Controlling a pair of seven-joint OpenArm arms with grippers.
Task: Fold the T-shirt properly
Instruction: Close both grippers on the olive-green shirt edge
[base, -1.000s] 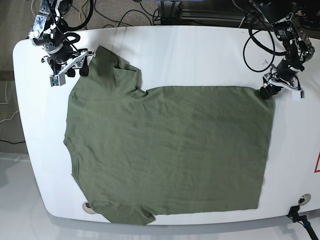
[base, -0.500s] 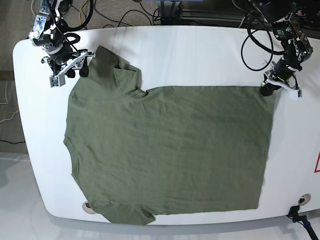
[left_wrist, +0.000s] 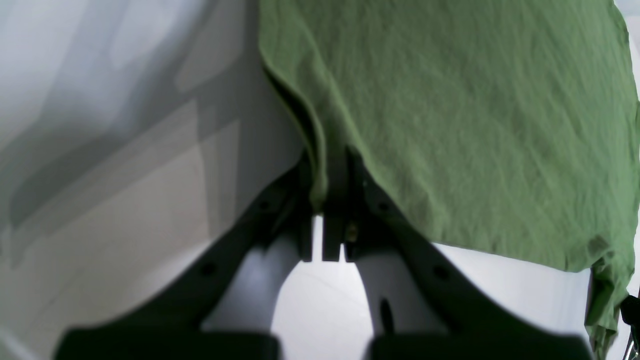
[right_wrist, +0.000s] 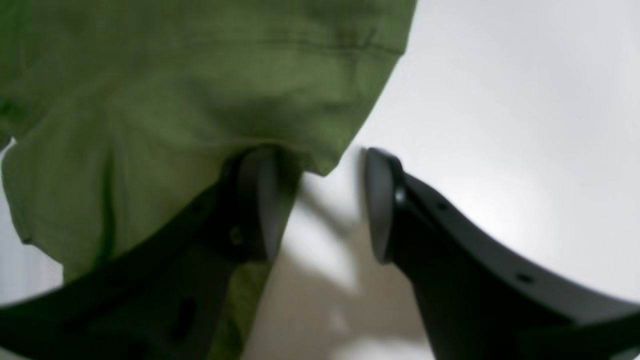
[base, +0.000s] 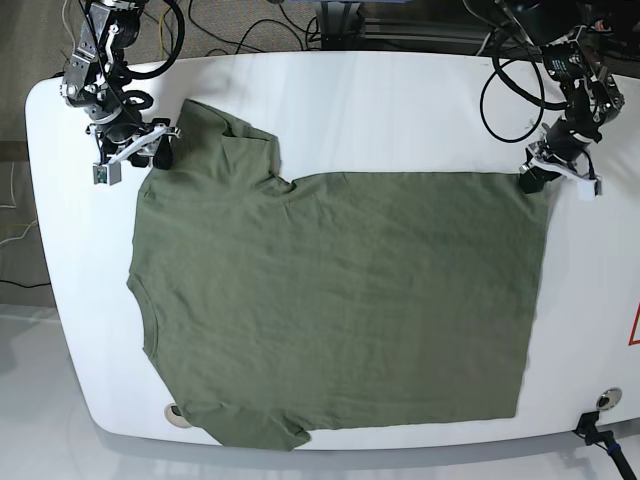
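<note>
The olive-green T-shirt (base: 340, 300) lies spread flat on the white table (base: 400, 100), neck and sleeves to the view's left, hem to the right. My left gripper (base: 531, 181) is at the far hem corner. In the left wrist view it (left_wrist: 327, 200) is shut on the T-shirt's edge (left_wrist: 475, 125). My right gripper (base: 156, 150) is at the far sleeve. In the right wrist view it (right_wrist: 317, 205) is open, with the sleeve's corner (right_wrist: 175, 90) draped over one finger (right_wrist: 255, 200) and hanging into the gap.
Black cables (base: 250, 30) lie behind the table's far edge. Two round holes (base: 176, 412) sit near the front edge, and a black clamp (base: 600, 435) is at the front right corner. A red sticker (base: 634, 325) is at the right edge.
My right gripper has shifted a little left and toward the front along the sleeve's edge, and its arm has turned. My left gripper has barely moved, still on the hem corner.
</note>
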